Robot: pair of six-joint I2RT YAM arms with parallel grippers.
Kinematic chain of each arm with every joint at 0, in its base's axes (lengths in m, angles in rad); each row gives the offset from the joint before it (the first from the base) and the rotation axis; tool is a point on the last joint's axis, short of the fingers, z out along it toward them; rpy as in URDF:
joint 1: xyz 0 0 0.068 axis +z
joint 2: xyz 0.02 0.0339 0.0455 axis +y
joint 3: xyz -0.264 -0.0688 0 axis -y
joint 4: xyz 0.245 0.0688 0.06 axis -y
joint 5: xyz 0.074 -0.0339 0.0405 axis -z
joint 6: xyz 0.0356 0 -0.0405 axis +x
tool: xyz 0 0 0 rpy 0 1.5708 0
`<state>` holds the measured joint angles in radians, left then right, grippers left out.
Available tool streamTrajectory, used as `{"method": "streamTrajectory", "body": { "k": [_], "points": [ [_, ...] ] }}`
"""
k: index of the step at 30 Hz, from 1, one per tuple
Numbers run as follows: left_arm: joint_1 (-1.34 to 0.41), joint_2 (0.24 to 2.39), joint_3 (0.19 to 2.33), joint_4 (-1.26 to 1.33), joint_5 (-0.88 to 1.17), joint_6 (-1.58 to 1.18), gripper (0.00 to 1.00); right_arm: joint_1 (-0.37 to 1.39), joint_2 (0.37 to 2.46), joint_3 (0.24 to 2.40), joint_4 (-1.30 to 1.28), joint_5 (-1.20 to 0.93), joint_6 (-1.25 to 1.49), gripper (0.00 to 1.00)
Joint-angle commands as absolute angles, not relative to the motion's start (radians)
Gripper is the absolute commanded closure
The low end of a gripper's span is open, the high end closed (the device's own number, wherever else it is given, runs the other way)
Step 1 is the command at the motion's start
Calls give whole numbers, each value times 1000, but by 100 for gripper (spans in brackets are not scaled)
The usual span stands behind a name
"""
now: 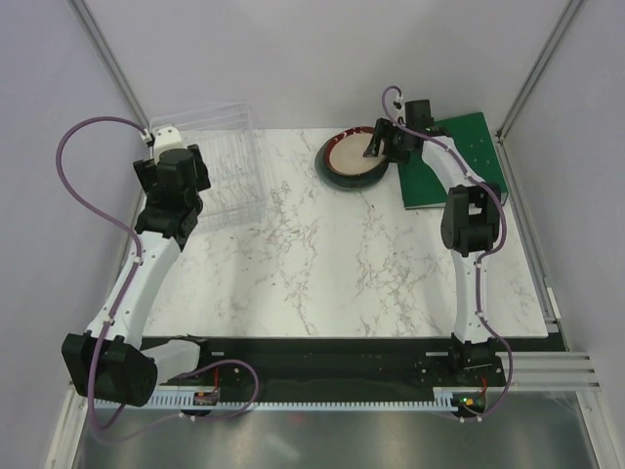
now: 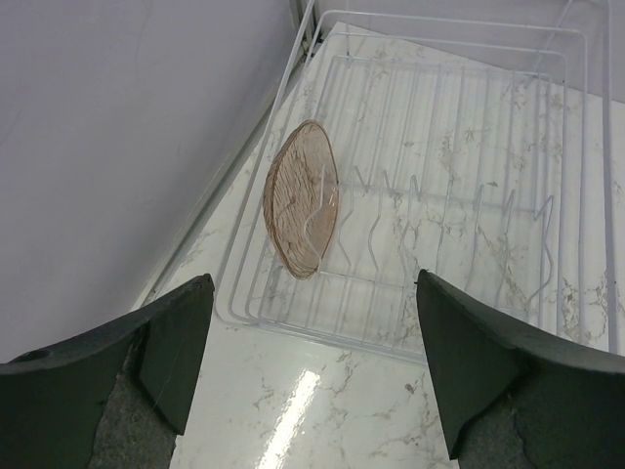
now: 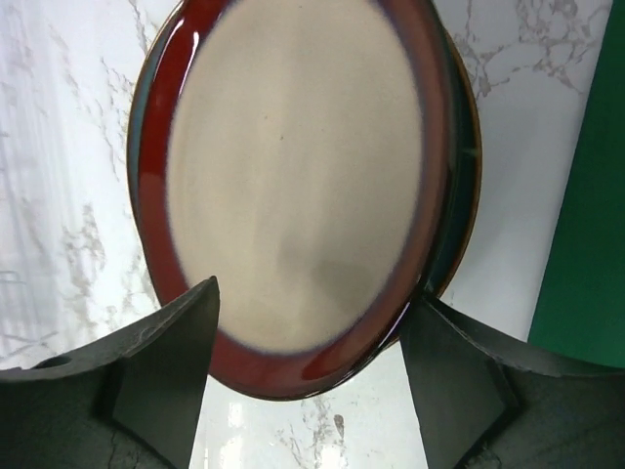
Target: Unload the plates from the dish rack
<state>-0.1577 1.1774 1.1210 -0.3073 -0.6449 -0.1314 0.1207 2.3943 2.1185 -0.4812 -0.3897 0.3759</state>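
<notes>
The reddish-brown plate (image 1: 354, 153) with a cream centre lies on top of a stack on the table at the back middle. It fills the right wrist view (image 3: 293, 166), and a dark greenish plate edge (image 3: 461, 186) shows under it. My right gripper (image 1: 383, 145) (image 3: 312, 293) is open, one finger on either side of the plate's near rim. The clear dish rack (image 1: 223, 168) stands at the back left. My left gripper (image 1: 181, 168) (image 2: 312, 283) is open and empty above the table just before the rack (image 2: 439, 195). A see-through plate shows in the rack.
A see-through brownish oval (image 2: 303, 198) stands among the rack's left dividers. The flat green board (image 1: 454, 161) lies right of the plate stack, under my right arm. Grey walls close in on the left, back and right.
</notes>
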Motion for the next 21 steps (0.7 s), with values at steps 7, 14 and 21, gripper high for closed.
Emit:
{"method": "streamTrajectory", "body": {
  "k": [7, 14, 21],
  "points": [
    [-140, 1195, 1137, -318, -646, -123, 10, 233, 2339, 2223, -719, -6, 112, 21],
    [-133, 1192, 1134, -322, -640, -120, 10, 235, 2326, 2215, -732, 38, 103, 21],
    [-68, 1275, 1161, -324, -721, -98, 10, 236, 2228, 2113, -709, 52, 123, 22]
  ]
}}
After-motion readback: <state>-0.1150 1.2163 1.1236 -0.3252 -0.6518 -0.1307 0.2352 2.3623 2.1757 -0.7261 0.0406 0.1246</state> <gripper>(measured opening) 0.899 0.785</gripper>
